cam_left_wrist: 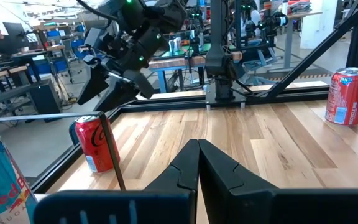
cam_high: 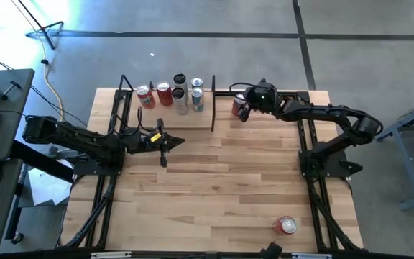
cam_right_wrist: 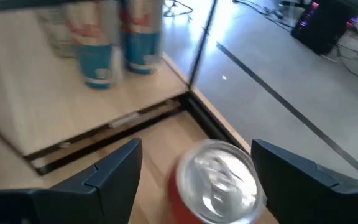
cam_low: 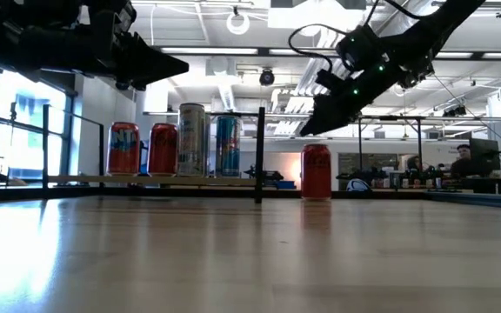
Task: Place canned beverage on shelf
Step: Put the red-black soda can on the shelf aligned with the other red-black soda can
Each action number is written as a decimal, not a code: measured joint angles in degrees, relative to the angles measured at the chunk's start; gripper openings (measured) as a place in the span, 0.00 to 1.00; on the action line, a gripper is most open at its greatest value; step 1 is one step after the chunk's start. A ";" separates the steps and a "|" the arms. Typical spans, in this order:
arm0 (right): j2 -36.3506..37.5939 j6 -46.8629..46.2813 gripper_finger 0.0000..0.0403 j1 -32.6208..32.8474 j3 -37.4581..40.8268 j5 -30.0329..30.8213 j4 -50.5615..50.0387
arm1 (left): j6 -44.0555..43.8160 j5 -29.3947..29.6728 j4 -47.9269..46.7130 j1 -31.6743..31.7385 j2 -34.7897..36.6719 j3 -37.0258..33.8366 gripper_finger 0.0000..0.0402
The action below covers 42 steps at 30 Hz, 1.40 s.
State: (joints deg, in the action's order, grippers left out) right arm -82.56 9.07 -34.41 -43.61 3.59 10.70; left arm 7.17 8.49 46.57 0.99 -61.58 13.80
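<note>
Here, a red can stands upright on the bench, just beside the shelf on the outer side of its thin end panel — not on the shelf. The right gripper hangs above this can with its fingers spread wide, one to each side of the silver top; in the low view they are clear of the can, touching nothing. On the shelf stand several cans, red, silver and blue, close together. The left gripper hovers over the bench in front of the shelf, fingers pressed together, empty. Another red can lies near the bench's front edge — well apart from the rest.
</note>
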 joint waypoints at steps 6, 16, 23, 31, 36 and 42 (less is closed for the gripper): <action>0.00 1.30 0.71 0.83 -3.50 -0.24 -5.71 | -0.05 0.00 0.00 0.00 0.00 0.00 0.00; 0.02 -1.57 0.71 -0.96 -3.43 -1.27 -7.52 | -0.04 0.00 0.00 0.00 0.00 0.00 0.00; -2.57 -1.57 0.71 -1.85 -3.38 0.44 -6.95 | -0.04 0.00 0.00 -0.01 0.00 0.00 0.00; -5.99 -2.51 0.71 -2.89 -3.44 2.22 -3.75 | 0.01 -0.31 0.01 0.00 -0.01 0.00 0.00; -5.86 -3.05 0.71 -2.00 -3.48 1.89 -4.00 | 0.01 -0.29 0.00 0.00 0.00 0.00 0.00; -3.93 -3.38 0.71 -0.42 -3.28 1.92 -5.45 | -0.04 -0.31 0.00 0.00 -0.02 0.00 0.00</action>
State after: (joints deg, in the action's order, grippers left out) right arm -86.49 5.69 -34.83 -46.89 5.50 5.25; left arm 7.14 8.19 46.57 0.99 -61.60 13.80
